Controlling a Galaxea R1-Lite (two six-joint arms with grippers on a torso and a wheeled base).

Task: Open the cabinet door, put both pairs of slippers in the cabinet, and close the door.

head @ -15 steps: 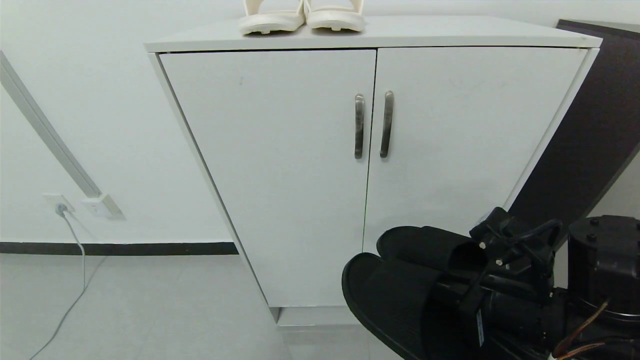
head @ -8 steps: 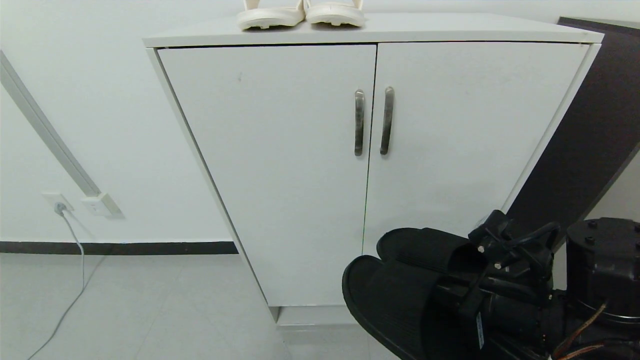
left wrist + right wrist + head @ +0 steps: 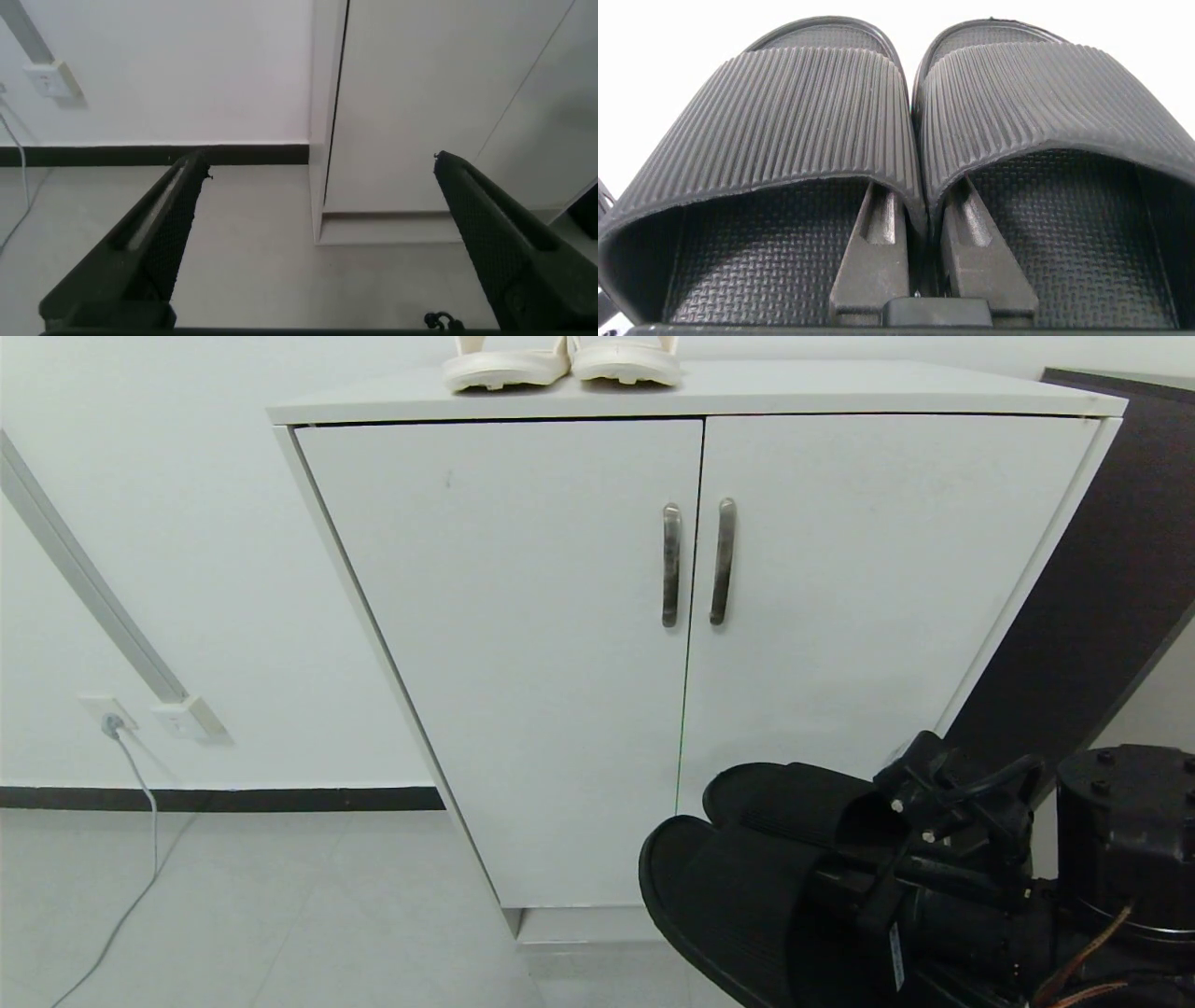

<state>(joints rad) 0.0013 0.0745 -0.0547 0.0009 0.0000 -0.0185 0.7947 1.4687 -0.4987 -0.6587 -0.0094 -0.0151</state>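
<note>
Comparing this moment with the earlier head views, almost nothing in the scene itself has changed. The whole picture shifted a little between the first earlier frame and the next, so it is the camera that moved, not the cabinet [image 3: 523, 663]. Since half a second ago the view is practically the same. The right arm and its load keep the same low place on the near right.

For the task this means, in my judgement, that the robot has only settled in front of the cabinet and the first step is not yet done. The left door [image 3: 523, 569] and the right door [image 3: 878, 597] are both closed, and the two handles [image 3: 670, 565] in the middle are untouched.

The right gripper [image 3: 923, 233] has one finger inside each of the black slippers [image 3: 747, 887], and the fingers [image 3: 868, 257] press the two inner walls together, so the pair hangs from it, near the lower part of the right door but not touching it. The white slippers [image 3: 560, 364] stand on the far top of the cabinet.

The left gripper [image 3: 320, 163] is spread wide with nothing between its fingers, well short of the cabinet and pointing toward its left bottom corner. It is probably this free gripper that must take a handle.
</note>
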